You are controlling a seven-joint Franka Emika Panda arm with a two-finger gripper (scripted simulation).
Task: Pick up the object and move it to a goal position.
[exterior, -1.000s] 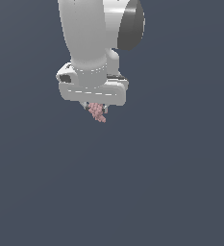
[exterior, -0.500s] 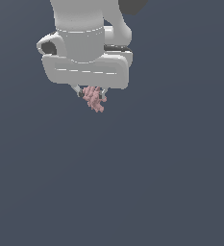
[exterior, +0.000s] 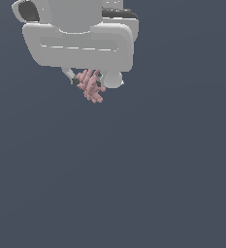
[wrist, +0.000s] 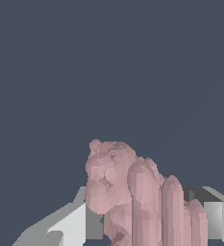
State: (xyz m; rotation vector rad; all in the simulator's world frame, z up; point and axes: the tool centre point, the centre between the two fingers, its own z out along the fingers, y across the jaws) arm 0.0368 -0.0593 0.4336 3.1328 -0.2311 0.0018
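Pink knobbly object [exterior: 90, 86] pinched between white fingers [exterior: 74, 80], closed tight on its sides. Hanging just beneath the wide white hand [exterior: 78, 44], presumably gripped firmly for carrying toward the goal.

This is no real room but a bare simulated scene: a flat, uniform slate-grey backdrop [exterior: 158, 169] fills both views, with smooth shading and faceted surfaces on the white robot arm [exterior: 80, 38] marking it as rendered.
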